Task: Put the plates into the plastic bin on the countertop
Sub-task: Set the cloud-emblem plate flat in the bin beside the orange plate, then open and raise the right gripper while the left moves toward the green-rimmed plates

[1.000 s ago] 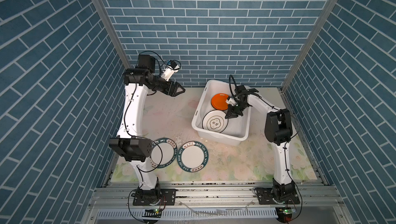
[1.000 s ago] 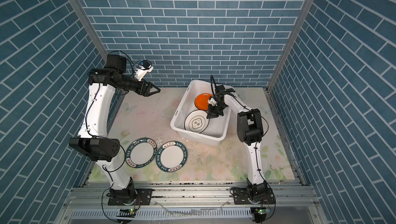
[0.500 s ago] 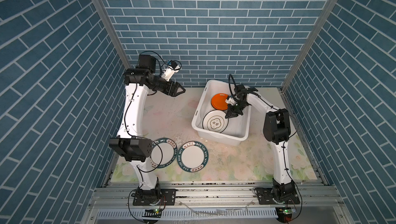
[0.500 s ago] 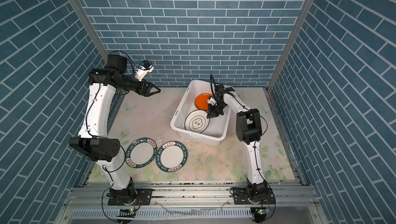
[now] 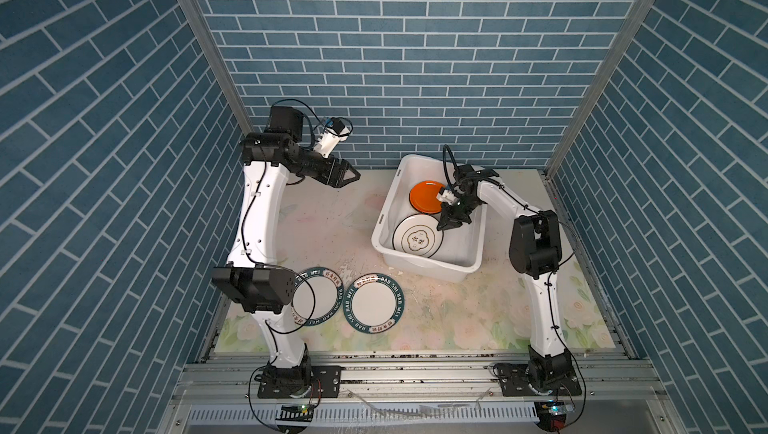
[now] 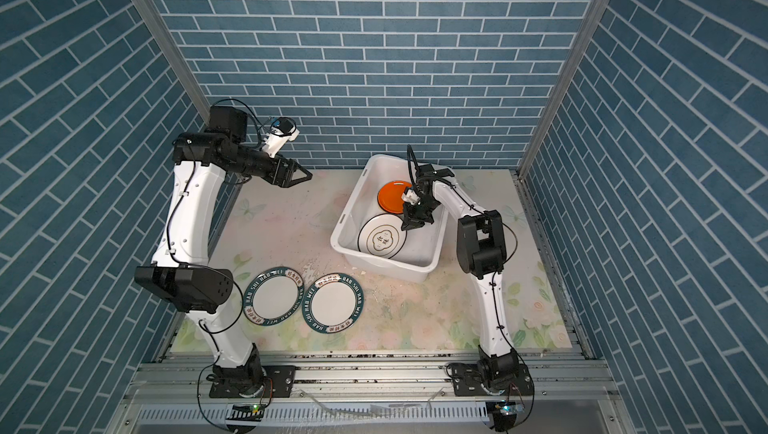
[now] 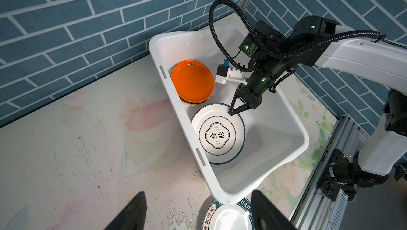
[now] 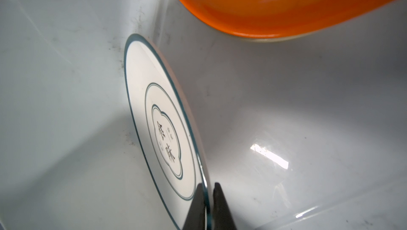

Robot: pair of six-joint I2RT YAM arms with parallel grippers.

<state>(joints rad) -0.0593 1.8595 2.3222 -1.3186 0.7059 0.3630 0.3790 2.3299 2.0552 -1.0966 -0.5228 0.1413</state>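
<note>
Blue brick walls [image 5: 415, 58], floral countertop [image 5: 324, 220]; left gripper [image 5: 350, 177] open, right gripper [image 5: 442, 228] pinching black-rimmed plate [image 5: 417, 240] inside bin [image 5: 428, 270].

Both top views show white capitals round the dark rims of the left green plate [image 5: 314, 302] and the right green plate [image 5: 374, 304]: "HAO SHI HAO WEI" (clearest on the right one). Pale rim patches between the words hold Chinese characters, too small to read there. The left wrist view shows one such patch on the right green plate [image 7: 226, 216] reading "好食好味", next to "HA". The black-rimmed plate [image 7: 217, 134] in the bin [image 7: 264, 143] has "食味" in a lobed frame at its centre; the tiny characters above and below it are illegible.
</note>
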